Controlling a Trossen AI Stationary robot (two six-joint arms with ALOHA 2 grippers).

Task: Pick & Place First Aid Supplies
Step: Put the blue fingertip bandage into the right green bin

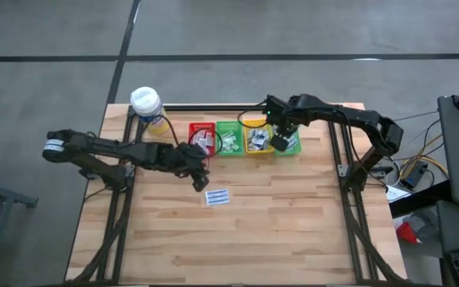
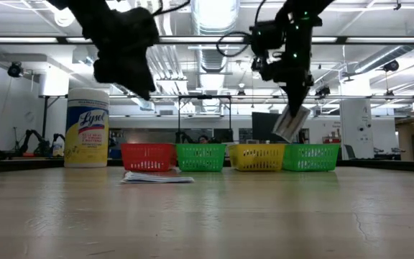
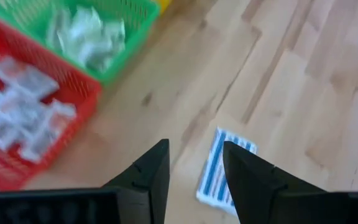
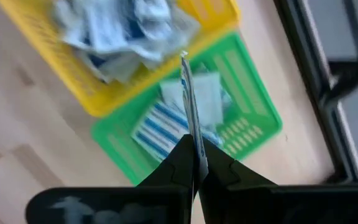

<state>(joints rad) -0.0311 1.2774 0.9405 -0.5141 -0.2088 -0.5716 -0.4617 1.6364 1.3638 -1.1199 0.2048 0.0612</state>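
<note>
A blue-striped packet [image 4: 188, 93] is pinched edge-on in the right gripper [image 4: 197, 163], hanging over the far-right green bin [image 4: 253, 112], which already holds striped packets. Another striped packet [image 1: 217, 197] lies flat on the table [image 1: 293, 231], in front of the red bin [image 1: 202, 137]. The left gripper [image 3: 194, 171] hovers well above and to the left of it, fingers spread and empty. Risks: the held packet (thin, gripped by one edge) could flutter into the yellow bin [image 4: 104, 99] beside it if released off-centre; the flat one could slide from under the left fingers once they come down.
</note>
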